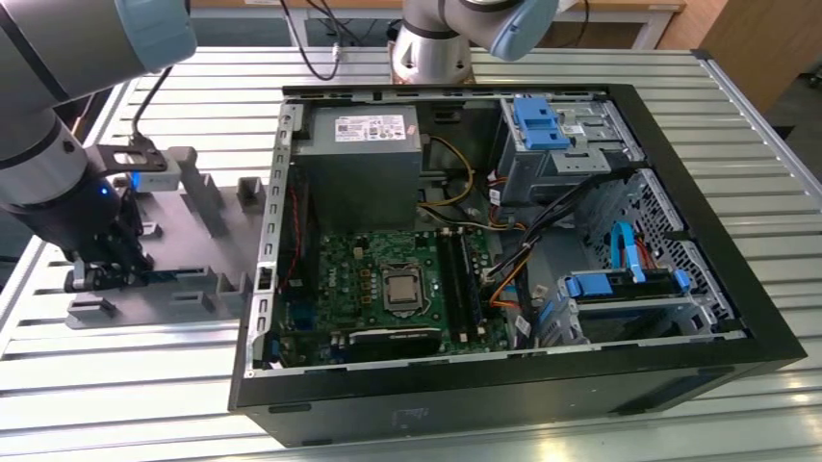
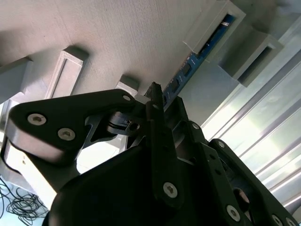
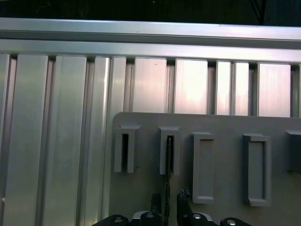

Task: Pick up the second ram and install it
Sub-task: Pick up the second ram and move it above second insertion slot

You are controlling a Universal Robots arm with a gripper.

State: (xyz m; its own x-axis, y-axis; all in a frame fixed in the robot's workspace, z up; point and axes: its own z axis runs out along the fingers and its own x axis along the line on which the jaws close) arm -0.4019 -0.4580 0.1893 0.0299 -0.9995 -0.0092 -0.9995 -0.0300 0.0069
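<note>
Second ram [image 2: 192,60] stands on edge in the grey holder tray [image 3: 225,123]. Its long axis runs from the gripper [image 3: 168,201] into a slotted block [image 3: 169,131]. Fingers [image 3: 182,197] appear apart, straddling it; contact unclear.

No text, number or sign could be read in any of the views. In the exterior view, a white label [image 1: 369,125] was seen on the grey power supply [image 1: 353,183] inside the open computer case [image 1: 514,390], but its print was too small to be made out. A faint pale mark [image 1: 408,416] was noted on the case's black outer wall, and it could not be deciphered. Fine white markings were scattered over the green motherboard [image 1: 349,274], none of them legible. In the second wrist view, small dark chips were shown on the second ram [image 2: 188,63], and whatever was printed on them could not be told.
</note>
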